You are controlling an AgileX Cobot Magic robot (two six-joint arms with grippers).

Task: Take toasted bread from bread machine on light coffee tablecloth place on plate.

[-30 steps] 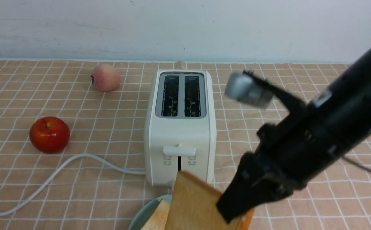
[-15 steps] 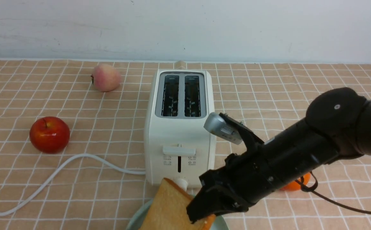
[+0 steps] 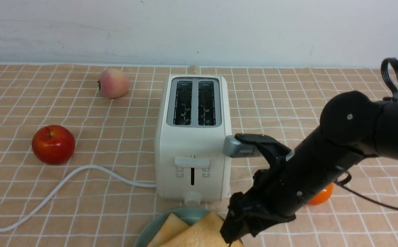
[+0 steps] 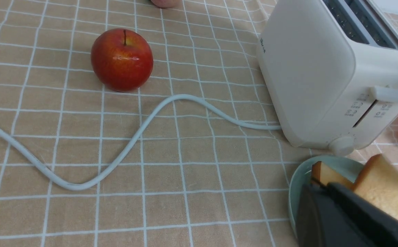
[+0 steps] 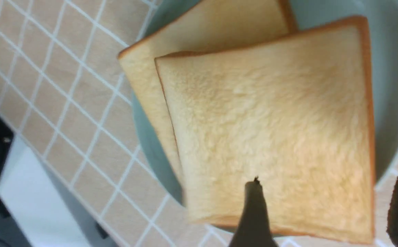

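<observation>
The cream-white bread machine (image 3: 192,137) stands mid-table on the light coffee tablecloth (image 3: 99,192), both slots empty. In front of it, the mint-green plate (image 3: 192,213) holds two slices of toasted bread. The upper slice (image 3: 202,233) lies flat and overlaps the lower slice (image 3: 168,230). My right gripper (image 3: 231,236) hovers just above the upper slice (image 5: 271,120). It is open, with its fingertips (image 5: 254,192) apart over that slice's edge, holding nothing. My left gripper (image 4: 322,192) is out of the front view. In its wrist view it is shut and empty, in front of the plate (image 4: 298,185).
A red apple (image 3: 53,144) and a peach (image 3: 113,83) lie left of the toaster. An orange (image 3: 319,197) sits behind my right arm. The white cord (image 3: 48,195) snakes off to the left. The table's near edge (image 5: 48,164) runs close to the plate.
My right arm has come down and swung left with the second slice. The slice went from tilted upright to flat on the first slice. The gripper has let go of it.
</observation>
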